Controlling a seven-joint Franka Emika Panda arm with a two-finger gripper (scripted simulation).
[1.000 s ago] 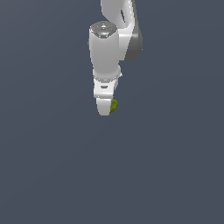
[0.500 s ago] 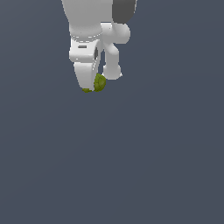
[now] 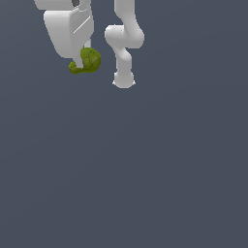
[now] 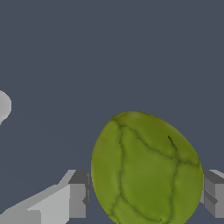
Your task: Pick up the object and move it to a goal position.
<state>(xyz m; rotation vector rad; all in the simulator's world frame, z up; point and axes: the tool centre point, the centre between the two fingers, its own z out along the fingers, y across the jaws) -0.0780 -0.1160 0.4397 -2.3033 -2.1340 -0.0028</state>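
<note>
Object [image 4: 146, 168] sits between the fingers [image 4: 78, 199], clamped from both sides and carried clear of the tabletop [image 3: 145, 169]; its tapered end pokes out sideways below the gripper [image 3: 80, 65], long axis across the grip

The object [image 3: 86, 62] sits in the upper left of the exterior view, under the gripper [image 3: 80, 65]; the arm's base [image 3: 123, 80] stands just to its right.

In the wrist view the object [image 4: 146, 168] sits between the fingers [image 4: 78, 194].
</note>
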